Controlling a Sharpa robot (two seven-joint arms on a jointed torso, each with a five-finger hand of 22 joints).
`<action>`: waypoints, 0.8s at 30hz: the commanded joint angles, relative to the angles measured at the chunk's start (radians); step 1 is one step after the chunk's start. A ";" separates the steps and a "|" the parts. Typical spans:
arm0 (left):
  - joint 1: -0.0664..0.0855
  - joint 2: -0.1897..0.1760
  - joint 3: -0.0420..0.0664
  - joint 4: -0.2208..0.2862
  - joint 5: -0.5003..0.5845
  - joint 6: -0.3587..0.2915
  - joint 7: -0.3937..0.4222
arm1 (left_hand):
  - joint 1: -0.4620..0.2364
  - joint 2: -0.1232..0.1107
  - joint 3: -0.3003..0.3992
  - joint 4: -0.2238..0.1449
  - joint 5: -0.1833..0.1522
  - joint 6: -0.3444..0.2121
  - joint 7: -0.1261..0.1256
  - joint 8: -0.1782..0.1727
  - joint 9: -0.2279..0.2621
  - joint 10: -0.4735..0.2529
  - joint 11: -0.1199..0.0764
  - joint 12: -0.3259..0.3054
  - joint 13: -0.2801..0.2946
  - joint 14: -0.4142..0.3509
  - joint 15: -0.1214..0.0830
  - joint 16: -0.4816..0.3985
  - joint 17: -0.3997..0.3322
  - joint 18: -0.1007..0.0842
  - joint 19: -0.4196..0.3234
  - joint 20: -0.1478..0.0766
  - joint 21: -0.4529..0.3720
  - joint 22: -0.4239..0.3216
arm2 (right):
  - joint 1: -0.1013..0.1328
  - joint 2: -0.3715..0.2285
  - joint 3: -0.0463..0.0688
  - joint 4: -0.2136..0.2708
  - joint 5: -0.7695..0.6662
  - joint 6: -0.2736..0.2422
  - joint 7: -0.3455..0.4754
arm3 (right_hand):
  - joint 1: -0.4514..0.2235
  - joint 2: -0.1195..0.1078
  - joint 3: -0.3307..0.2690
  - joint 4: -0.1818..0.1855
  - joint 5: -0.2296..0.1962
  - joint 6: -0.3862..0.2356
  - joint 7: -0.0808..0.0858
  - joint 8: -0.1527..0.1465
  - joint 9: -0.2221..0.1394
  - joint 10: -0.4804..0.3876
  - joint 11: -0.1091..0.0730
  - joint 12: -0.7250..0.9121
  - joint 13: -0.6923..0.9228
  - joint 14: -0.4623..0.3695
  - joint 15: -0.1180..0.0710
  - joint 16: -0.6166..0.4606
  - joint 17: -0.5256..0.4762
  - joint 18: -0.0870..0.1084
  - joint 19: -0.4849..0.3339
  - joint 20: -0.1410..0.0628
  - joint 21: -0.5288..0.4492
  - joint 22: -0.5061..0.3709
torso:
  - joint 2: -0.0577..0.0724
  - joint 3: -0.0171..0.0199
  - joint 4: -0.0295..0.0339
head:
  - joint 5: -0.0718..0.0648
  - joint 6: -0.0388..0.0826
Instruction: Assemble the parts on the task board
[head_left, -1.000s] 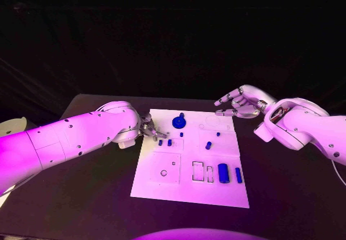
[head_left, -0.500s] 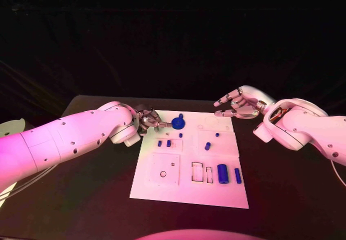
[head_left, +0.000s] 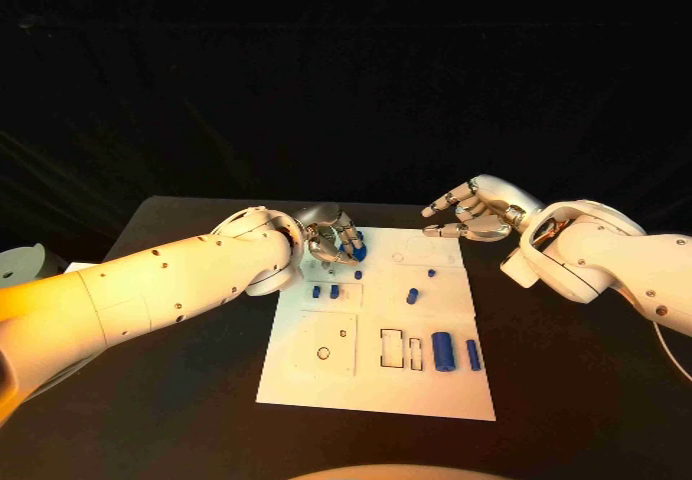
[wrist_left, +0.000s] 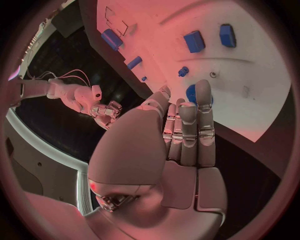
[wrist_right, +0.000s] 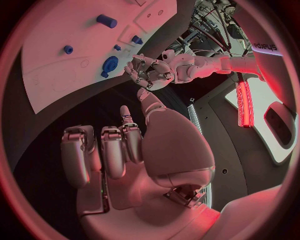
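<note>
Left hand (head_left: 332, 238) hangs over the round blue disc part (head_left: 356, 249) at the 11 o'clock corner of the white rectangular task board (head_left: 378, 388); fingers bent down and close together, nothing gripped, contact with the disc unclear. Best approach, judged: lower slowly, close around the disc rim, lift straight. Small blue pegs (head_left: 325, 292) sit just toward 6 o'clock, so avoid sweeping them. Right hand (head_left: 469, 212) hovers off the board's 1 o'clock corner, fingers loosely curled, empty.
</note>
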 joint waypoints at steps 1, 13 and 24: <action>-0.006 0.022 -0.001 -0.019 -0.184 0.036 0.065 | -0.014 -0.015 0.006 0.006 -0.005 0.023 0.000 -0.024 -0.018 0.007 0.006 -0.026 -0.030 0.067 0.001 0.109 0.092 0.002 0.055 -0.002 0.061 0.044 | -0.001 0.002 0.000 -0.001 -0.003 0.009 0.007 | 0.001 0.008 -0.007 0.000 0.003 0.006 0.000 -0.002 0.001 0.034 -0.005 -0.004 0.179 0.095 -0.001 -0.003 0.216 0.016 0.054 -0.002 -0.006 0.165 | 0.001 0.0008 -0.0004 | -0.004 0.004; -0.019 0.078 -0.002 -0.071 -0.288 0.125 -0.026 | -0.037 -0.021 0.012 0.009 -0.006 0.097 -0.004 -0.088 -0.061 0.064 0.001 -0.086 -0.108 0.182 -0.009 0.331 0.281 -0.060 0.212 -0.014 0.439 0.357 | -0.001 0.006 0.000 -0.001 -0.003 0.010 0.007 | 0.001 0.008 -0.007 0.000 0.003 0.006 0.000 -0.002 0.001 0.034 -0.005 -0.004 0.179 0.095 -0.001 -0.003 0.216 0.016 0.054 -0.002 -0.006 0.165 | 0.000 0.0013 0.0006 | -0.003 0.002; -0.022 0.100 -0.003 -0.098 -0.300 0.154 -0.046 | -0.035 -0.013 0.023 0.006 -0.005 0.127 -0.008 -0.108 -0.072 0.089 -0.002 -0.119 -0.136 0.190 -0.013 0.334 0.266 -0.066 0.224 -0.018 0.473 0.388 | -0.001 0.007 0.000 0.001 -0.003 0.010 0.008 | 0.001 0.008 -0.007 0.000 0.003 0.006 0.000 -0.002 0.001 0.034 -0.005 -0.004 0.179 0.095 -0.001 -0.003 0.216 0.016 0.054 -0.002 -0.006 0.165 | -0.001 0.0006 0.0014 | -0.004 0.001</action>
